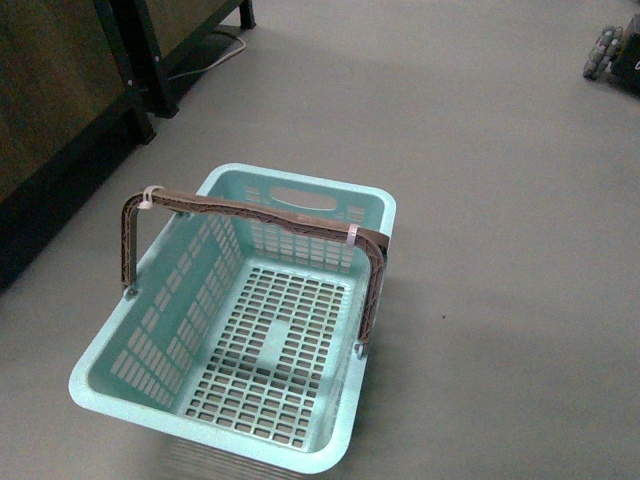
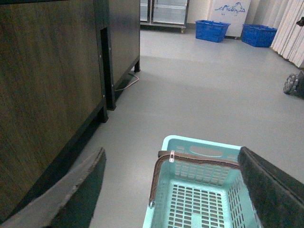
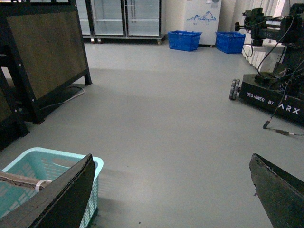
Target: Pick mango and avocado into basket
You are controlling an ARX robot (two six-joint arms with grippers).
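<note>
A light mint-teal plastic basket [image 1: 180, 300] stands on a grey floor [image 1: 500, 200], filling the lower left and centre of the front view. Its slotted walls and slotted bottom show fully, and the bottom is bare. Its two brown-grey handles [image 1: 255, 212] are raised together in an arch across the middle. They are bound by white ties [image 1: 352, 235], one near each end. A dark wood-panelled cabinet [image 1: 50, 80] on black legs occupies the upper left of that frame, well apart from the basket. The left arm's jaws are spread wide: its wrist camera shows two dark padded fingers [image 2: 78, 190] far apart. They point forward and slightly downward, with the basket [image 2: 199, 141] and its handles below, in the gap between them, untouched. The right arm's jaws are also spread wide, holding nothing. Its two dark fingers [image 3: 61, 194] are angled out over open floor, and one finger overlaps the view of the basket's corner [image 3: 47, 152]. Beyond them that wrist view shows blue crates [image 3: 184, 40], glass-door fridges [image 3: 126, 19] and another robot's black base [image 3: 270, 95], all well away from the basket.
</note>
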